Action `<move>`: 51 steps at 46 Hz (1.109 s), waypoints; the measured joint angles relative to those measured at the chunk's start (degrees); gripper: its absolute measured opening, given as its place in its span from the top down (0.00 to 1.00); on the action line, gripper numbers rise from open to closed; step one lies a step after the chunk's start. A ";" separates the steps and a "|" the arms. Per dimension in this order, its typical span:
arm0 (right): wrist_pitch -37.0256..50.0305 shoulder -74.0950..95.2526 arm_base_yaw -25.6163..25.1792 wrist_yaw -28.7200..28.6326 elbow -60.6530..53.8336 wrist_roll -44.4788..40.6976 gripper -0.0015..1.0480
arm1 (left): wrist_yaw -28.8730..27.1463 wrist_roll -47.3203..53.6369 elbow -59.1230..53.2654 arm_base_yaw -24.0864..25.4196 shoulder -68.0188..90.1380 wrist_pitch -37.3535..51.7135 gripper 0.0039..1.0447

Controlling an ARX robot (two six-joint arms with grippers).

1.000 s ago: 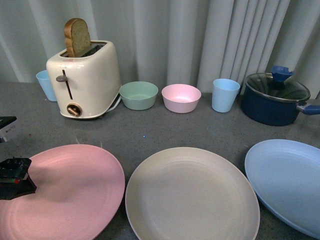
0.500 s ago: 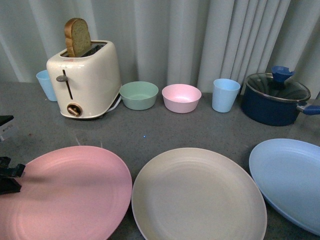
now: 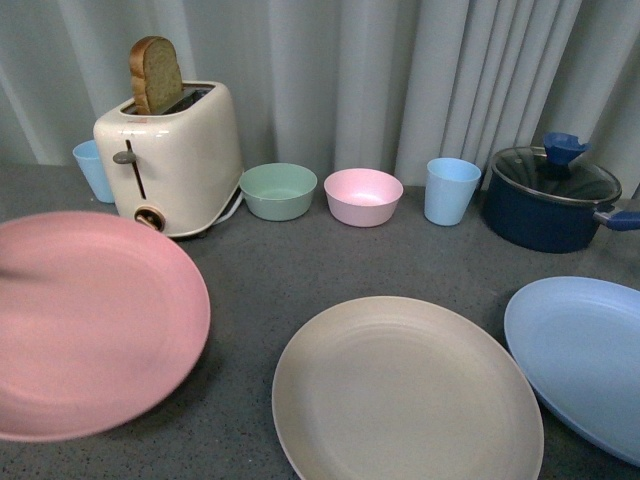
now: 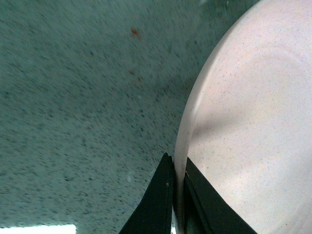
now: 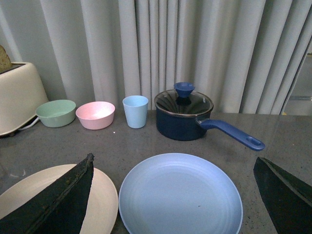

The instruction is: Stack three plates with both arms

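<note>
The left gripper [image 4: 178, 165] is closed tight on the rim of the pink plate [image 3: 85, 325], which hangs above the front left corner of the bench [image 3: 260, 280], off its surface. The beige plate [image 3: 405, 395] lies at the middle of the front edge. The blue plate [image 3: 590, 360] lies at the front right corner. The right gripper [image 5: 173, 195] hovers over it, jaws wide apart and holding nothing.

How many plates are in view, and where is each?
3. The pink plate is held up at the left, pinched by the left gripper; the beige plate lies centre; the blue plate right.
</note>
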 joint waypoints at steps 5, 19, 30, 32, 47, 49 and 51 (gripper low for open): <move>0.00 0.00 0.00 0.00 0.00 0.02 0.07 | 2.29 -0.85 2.89 1.07 -2.34 -1.49 0.97; 0.00 0.00 0.00 0.00 0.00 0.00 0.07 | 7.91 -2.43 0.70 -4.74 -8.94 -6.38 0.97; 0.00 0.02 0.00 0.00 0.00 0.00 0.07 | 9.20 -7.80 -6.84 -19.12 -9.99 -3.91 0.97; 0.00 0.02 0.00 0.00 0.00 0.00 0.07 | 9.22 -8.92 -7.02 -21.27 -9.99 -3.15 0.97; 0.00 0.02 0.00 0.00 0.00 0.02 0.07 | 4.61 -18.60 -2.29 -32.89 -4.22 0.76 0.97; 0.00 0.00 0.00 0.00 0.00 0.02 0.07 | 3.50 -19.65 -1.44 -33.62 -2.75 0.98 0.97; 0.00 0.00 0.00 0.00 0.00 0.00 0.07 | 2.51 -20.52 -0.50 -34.40 -0.98 1.14 0.97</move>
